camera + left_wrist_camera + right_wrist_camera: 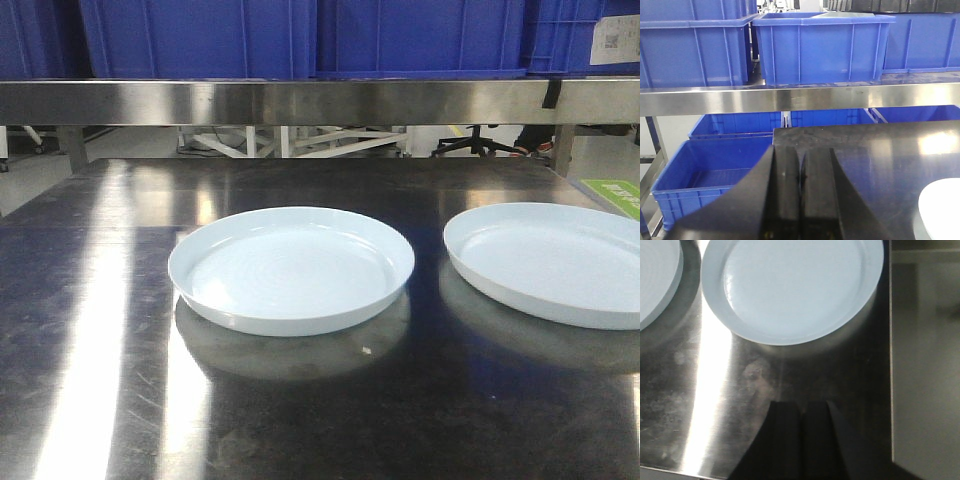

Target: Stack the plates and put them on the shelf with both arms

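Two pale bluish-white plates lie side by side on the steel tabletop: the left plate (291, 268) near the middle and the right plate (552, 260), cut off by the frame's right edge. The shelf (300, 101) runs across the back, above the table. Neither gripper appears in the front view. In the left wrist view my left gripper (801, 170) is shut and empty, over the table's left end, with a plate's edge (940, 210) at lower right. In the right wrist view my right gripper (802, 407) is shut and empty, a short way in front of the right plate (792, 287); the other plate (655, 280) shows at left.
Big blue plastic crates (300, 35) stand on the shelf. More blue crates (710, 170) sit low beside the table's left end. The table's right edge (891, 365) runs close to the right plate, with floor beyond it.
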`<action>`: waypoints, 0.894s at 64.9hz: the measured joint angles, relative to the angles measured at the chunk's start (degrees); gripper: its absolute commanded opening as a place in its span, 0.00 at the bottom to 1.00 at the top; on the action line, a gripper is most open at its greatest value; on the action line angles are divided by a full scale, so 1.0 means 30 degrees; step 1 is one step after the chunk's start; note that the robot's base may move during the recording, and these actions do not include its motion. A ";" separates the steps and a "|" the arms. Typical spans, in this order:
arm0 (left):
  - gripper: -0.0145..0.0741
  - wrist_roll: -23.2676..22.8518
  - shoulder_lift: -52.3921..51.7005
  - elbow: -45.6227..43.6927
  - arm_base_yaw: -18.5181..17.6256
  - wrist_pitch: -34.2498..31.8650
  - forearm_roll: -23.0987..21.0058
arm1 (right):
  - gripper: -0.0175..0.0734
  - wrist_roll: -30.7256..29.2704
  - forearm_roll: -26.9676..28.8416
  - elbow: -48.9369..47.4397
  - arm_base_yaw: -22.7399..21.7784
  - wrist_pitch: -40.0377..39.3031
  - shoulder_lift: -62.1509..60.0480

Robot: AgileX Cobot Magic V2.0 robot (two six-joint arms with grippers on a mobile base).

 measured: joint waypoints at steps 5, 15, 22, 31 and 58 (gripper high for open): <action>0.26 0.0000 0.0000 0.0000 0.0000 0.0000 0.0000 | 0.25 0.0000 0.0510 -0.0667 0.0000 0.0032 0.1838; 0.26 0.0000 0.0000 0.0000 0.0000 0.0000 0.0000 | 0.25 0.0000 0.0706 -0.2563 0.0000 0.0067 0.5578; 0.26 0.0000 0.0000 0.0000 0.0000 0.0000 0.0000 | 0.25 0.0000 0.0658 -0.4526 0.0000 0.0583 0.7967; 0.26 0.0000 0.0000 0.0000 0.0000 0.0000 0.0000 | 0.30 0.0000 -0.0406 -0.7396 -0.0162 0.1613 1.1218; 0.26 0.0000 0.0000 0.0000 0.0028 0.0000 0.0000 | 0.58 0.0000 -0.2152 -1.2751 -0.2349 0.2652 1.7163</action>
